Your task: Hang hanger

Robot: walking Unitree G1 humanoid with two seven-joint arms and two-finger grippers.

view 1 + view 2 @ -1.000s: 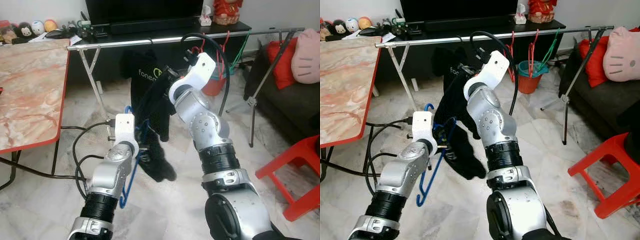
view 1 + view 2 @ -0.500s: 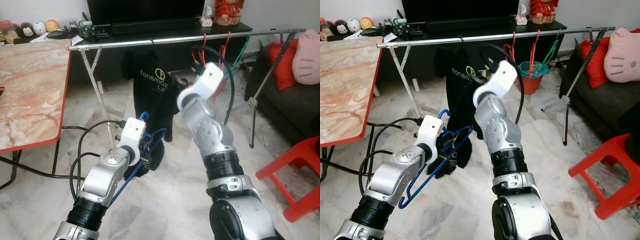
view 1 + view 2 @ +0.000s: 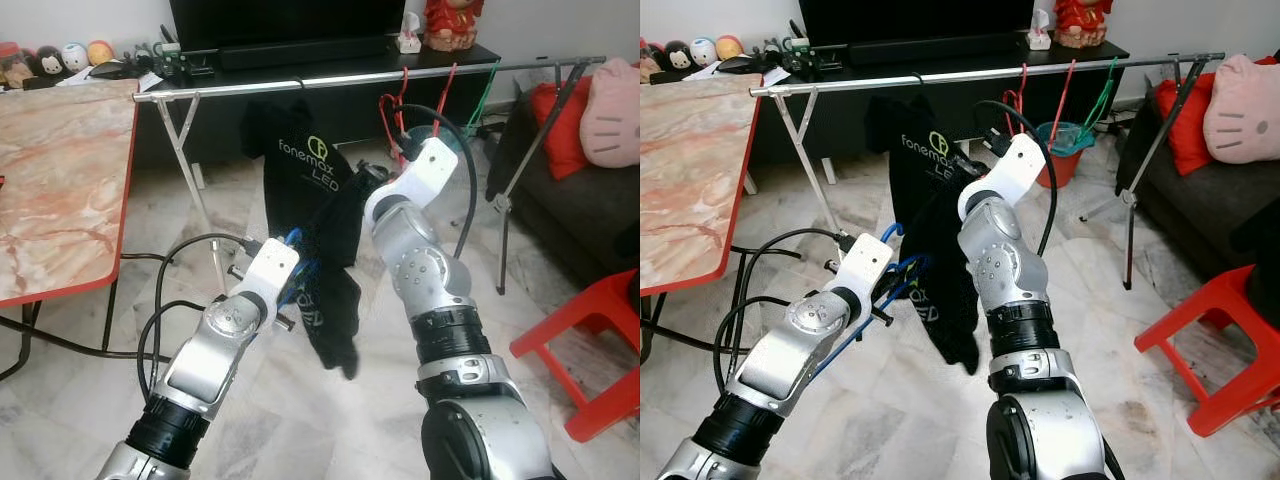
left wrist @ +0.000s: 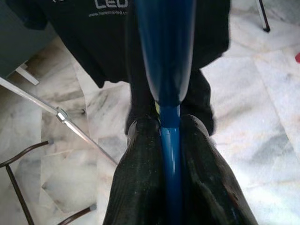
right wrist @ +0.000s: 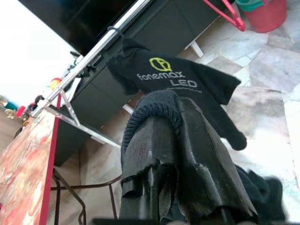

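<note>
Ahead of me a long silver clothes rail spans the room in front of a black TV cabinet, with a marble-patterned table edged in red on my left and a dark sofa with a pink cushion on my right. A red plastic chair stands on the pale marble floor near my right side. A black T-shirt printed with white and green lettering hangs from the rail, and red and green hangers hang further along it, above a red bucket. A second black garment droops between my two arms, its lower end dangling free above the floor. My right gripper is raised close to the hanging shirt, and in the right wrist view its fingers are clenched on a ribbed edge of that black garment. My left gripper sits lower, just beside the drooping cloth; in the left wrist view its two black fingers are pressed tight against the blue hanger, which runs between them. The hanger is in that grip, below the rail, its blue wire partly tucked into the black garment.
</note>
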